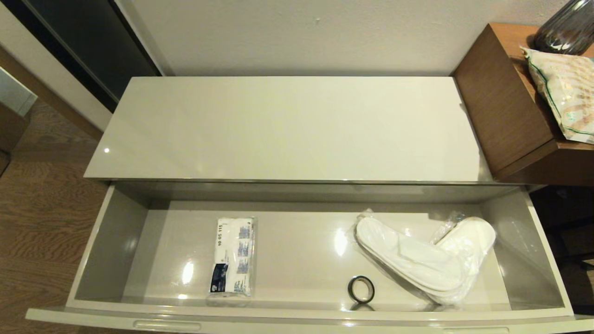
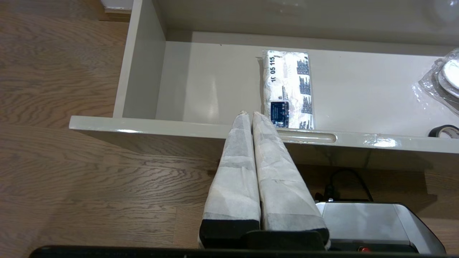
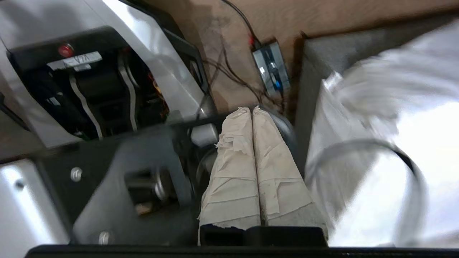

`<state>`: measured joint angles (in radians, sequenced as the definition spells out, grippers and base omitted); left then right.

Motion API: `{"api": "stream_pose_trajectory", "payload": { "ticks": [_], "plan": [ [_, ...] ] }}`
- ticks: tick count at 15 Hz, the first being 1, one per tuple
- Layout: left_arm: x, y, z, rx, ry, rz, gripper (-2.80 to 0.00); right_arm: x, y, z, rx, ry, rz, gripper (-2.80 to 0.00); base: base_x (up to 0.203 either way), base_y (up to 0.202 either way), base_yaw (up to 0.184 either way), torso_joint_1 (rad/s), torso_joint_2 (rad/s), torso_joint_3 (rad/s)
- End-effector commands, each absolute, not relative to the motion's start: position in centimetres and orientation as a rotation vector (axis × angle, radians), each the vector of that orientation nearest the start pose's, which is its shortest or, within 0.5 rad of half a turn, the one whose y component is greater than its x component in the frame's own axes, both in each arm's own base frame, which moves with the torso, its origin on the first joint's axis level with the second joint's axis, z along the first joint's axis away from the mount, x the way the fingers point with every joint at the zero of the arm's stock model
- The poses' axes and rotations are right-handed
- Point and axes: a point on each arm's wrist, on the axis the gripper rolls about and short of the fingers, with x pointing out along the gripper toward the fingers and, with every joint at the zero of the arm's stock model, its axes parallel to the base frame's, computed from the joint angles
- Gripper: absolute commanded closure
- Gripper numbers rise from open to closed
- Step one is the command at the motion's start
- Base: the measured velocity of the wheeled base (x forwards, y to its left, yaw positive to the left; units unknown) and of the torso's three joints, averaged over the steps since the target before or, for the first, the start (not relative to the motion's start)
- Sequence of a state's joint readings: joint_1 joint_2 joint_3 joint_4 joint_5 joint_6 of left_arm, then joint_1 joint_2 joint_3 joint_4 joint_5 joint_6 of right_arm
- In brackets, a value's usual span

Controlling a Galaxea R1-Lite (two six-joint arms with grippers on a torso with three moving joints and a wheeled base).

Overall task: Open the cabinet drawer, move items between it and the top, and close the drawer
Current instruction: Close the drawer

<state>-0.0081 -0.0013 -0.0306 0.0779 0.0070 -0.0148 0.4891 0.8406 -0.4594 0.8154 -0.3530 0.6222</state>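
Observation:
The cabinet drawer (image 1: 93, 241) stands pulled out wide below the glossy cream top (image 1: 287, 127), which carries nothing. In the drawer's left half lies the white tissue pack (image 1: 233, 256) with its dark blue label. The white slippers (image 1: 427, 257) in clear plastic lie in the right half. Neither arm shows in the head view. My left gripper (image 2: 249, 114) is shut and empty, hovering just outside the drawer front (image 2: 143, 125), close to a slot handle (image 2: 308, 136) and in line with the tissue pack (image 2: 287, 91). My right gripper (image 3: 251, 109) is shut and empty, low beside the robot base.
A small black ring (image 1: 361, 289) lies on the drawer floor near the front, between pack and slippers. A brown wooden unit (image 1: 506, 106) with a printed bag (image 1: 566, 93) and a dark vase (image 1: 568, 28) stands at the right. Wood floor (image 1: 41, 204) lies to the left.

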Motion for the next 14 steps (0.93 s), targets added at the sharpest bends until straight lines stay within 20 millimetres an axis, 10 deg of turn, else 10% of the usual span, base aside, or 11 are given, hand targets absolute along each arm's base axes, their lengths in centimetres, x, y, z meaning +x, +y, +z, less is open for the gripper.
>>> {"api": "stream_pose_trajectory", "payload": {
  "ticks": [1, 14],
  "plan": [
    [-2.5, 0.0, 7.6, -0.015, 0.048, 0.000, 0.00, 5.0, 1.8, 11.4, 0.061, 1.058, -0.208, 0.00, 0.000, 0.000, 0.000, 0.000, 0.00, 0.000],
    [-2.5, 0.0, 7.6, -0.015, 0.048, 0.000, 0.00, 13.1, 6.3, 4.7, 0.098, 1.087, -0.252, 0.00, 0.000, 0.000, 0.000, 0.000, 0.00, 0.000]
  ]
}}
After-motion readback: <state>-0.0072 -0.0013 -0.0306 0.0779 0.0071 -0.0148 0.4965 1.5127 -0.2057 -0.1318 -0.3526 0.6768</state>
